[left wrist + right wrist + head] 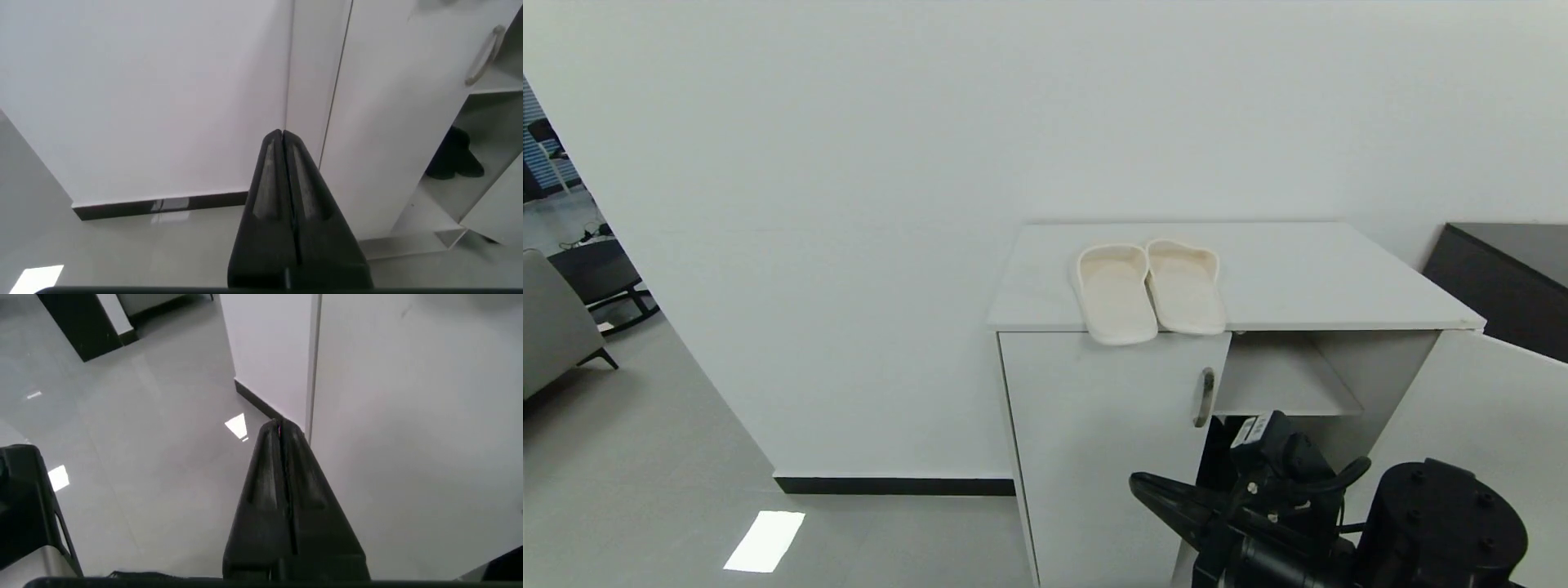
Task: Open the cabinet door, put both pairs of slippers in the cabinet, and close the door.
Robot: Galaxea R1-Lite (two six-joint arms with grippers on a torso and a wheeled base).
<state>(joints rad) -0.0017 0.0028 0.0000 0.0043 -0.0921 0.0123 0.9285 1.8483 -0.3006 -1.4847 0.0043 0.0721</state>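
1. The cream slippers (1150, 290) lie side by side on top of the cabinet (1339, 278), over its left half. Their near ends poke just past the front edge.
2. The right door (1478, 408) is swung open. The left door (1103, 441) is closed, with its handle (1203, 398) at the inner edge. An inner shelf (1282, 380) shows in the opening.
3. A dark shape (455, 155) sits low inside the cabinet. It may be the second pair, but I cannot tell.
4. The left gripper (283, 139) has its fingers pressed together and holds nothing. It is low and faces the cabinet's left front corner.
5. The right gripper (280, 431) is also pressed together and empty. It sits beside a white panel, with floor beyond.
6. Key relation: the cream slippers lie above both grippers, up on the top surface. Their long axis runs front to back, so a grasp would probably close across the overhanging ends.
7. The right arm looks the nearer, though the pair sits over the left door.
8. Writing: there is a small white label (1250, 430) on the arm hardware, with print too small to read. No print is legible on the slippers or the cabinet.
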